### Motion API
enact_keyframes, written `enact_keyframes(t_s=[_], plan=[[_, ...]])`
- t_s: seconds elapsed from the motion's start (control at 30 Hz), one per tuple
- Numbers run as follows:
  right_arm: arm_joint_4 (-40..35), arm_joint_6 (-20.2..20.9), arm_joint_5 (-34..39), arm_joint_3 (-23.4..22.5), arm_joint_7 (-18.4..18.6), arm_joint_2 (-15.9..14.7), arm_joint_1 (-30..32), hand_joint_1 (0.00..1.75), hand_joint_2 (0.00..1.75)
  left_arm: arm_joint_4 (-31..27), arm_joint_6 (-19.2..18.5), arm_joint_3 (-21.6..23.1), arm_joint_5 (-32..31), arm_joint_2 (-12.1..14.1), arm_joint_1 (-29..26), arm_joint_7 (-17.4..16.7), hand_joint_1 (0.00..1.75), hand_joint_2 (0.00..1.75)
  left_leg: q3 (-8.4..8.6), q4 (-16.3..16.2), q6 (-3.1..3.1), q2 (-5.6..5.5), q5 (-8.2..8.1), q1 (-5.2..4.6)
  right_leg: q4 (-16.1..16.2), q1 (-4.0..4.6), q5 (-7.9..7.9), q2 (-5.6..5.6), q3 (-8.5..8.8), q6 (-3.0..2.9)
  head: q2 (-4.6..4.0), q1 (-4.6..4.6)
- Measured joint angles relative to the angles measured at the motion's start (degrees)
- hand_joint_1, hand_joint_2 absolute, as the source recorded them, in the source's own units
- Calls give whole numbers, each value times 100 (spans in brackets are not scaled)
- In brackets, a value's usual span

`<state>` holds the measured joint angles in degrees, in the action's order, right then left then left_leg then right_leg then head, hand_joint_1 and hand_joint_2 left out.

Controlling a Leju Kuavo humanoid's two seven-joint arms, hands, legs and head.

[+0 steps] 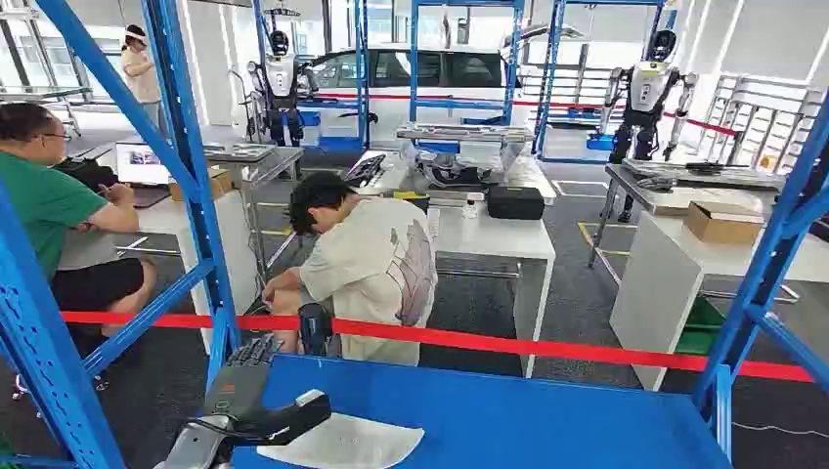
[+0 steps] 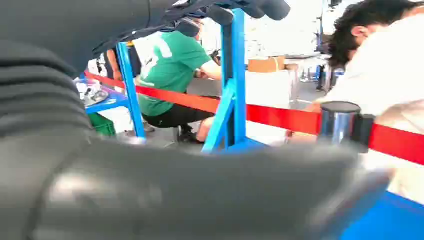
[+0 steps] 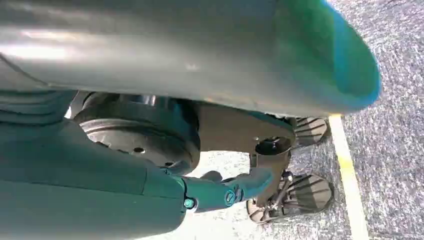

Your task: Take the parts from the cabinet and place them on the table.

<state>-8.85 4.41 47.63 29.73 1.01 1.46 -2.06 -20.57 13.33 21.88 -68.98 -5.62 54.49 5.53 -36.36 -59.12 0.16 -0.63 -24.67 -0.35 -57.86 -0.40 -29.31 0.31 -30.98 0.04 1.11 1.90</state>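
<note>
Left hand [image 1: 244,376], fingers spread and holding nothing, hovers beside a white part [image 1: 342,442] on the blue shelf [image 1: 547,415] — a careless reach could push it off. Right hand's state: cannot tell.

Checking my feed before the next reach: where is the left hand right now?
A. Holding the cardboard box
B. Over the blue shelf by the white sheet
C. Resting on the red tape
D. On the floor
B: the head view shows the left hand above the blue shelf, beside the white sheet.
</note>
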Motion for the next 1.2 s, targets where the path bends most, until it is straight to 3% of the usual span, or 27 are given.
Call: enact_keyframes(t_s=[0.37,0.8,0.97,1.2], plan=[[0,0,0,17,-2,-4,15,0,0,-103,396,22,65,-177,-344,332,0,175,8,12,-1,3,1,2,-1,5,0,-2,-2,19,0,0],[0,0,0,20,-2,-7,15,0,0,-135,415,22,114,-179,-421,345,0,175,10,29,-2,3,1,4,-2,7,-8,-2,-8,16,0,0],[0,0,-18,24,-11,-7,15,0,0,-181,680,22,312,-177,-484,609,0,175,10,31,-2,2,1,3,-2,7,-9,-2,-8,16,0,0],[0,0,-31,57,-22,-7,12,0,0,-221,752,24,560,-210,-691,907,0,175,10,31,-2,2,1,3,-2,7,-10,-2,-8,16,0,0]])
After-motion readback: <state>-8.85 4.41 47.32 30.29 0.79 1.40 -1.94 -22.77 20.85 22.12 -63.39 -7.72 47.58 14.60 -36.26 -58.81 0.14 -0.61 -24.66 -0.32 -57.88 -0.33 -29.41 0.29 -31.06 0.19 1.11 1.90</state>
